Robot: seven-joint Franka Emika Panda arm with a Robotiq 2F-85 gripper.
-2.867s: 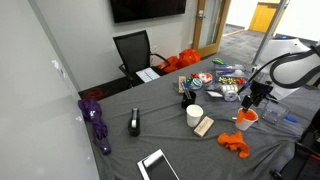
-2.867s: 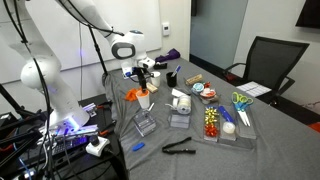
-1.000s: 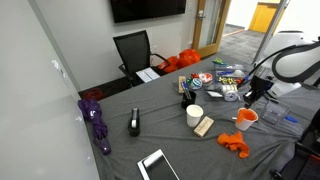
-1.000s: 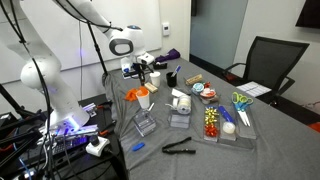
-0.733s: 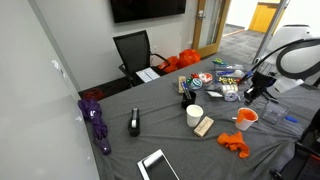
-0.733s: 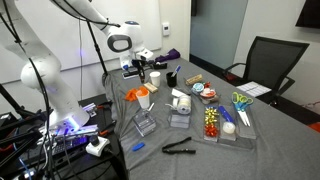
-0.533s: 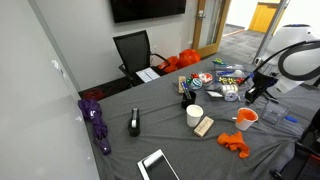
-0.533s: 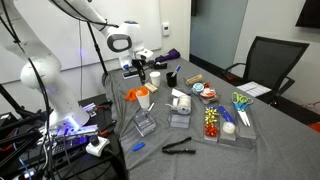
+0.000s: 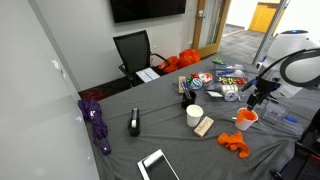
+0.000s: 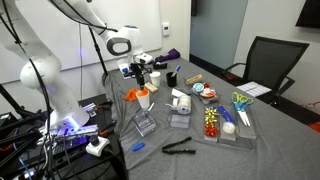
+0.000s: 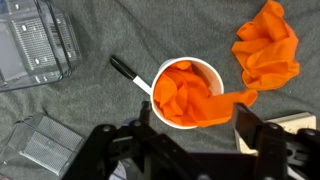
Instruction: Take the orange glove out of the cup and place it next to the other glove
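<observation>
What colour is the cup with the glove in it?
The cup is white, clearest in the wrist view.

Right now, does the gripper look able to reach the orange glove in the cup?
Probably yes: the open gripper hangs above the cup, and the orange glove sits exposed inside with nothing between them.
</observation>
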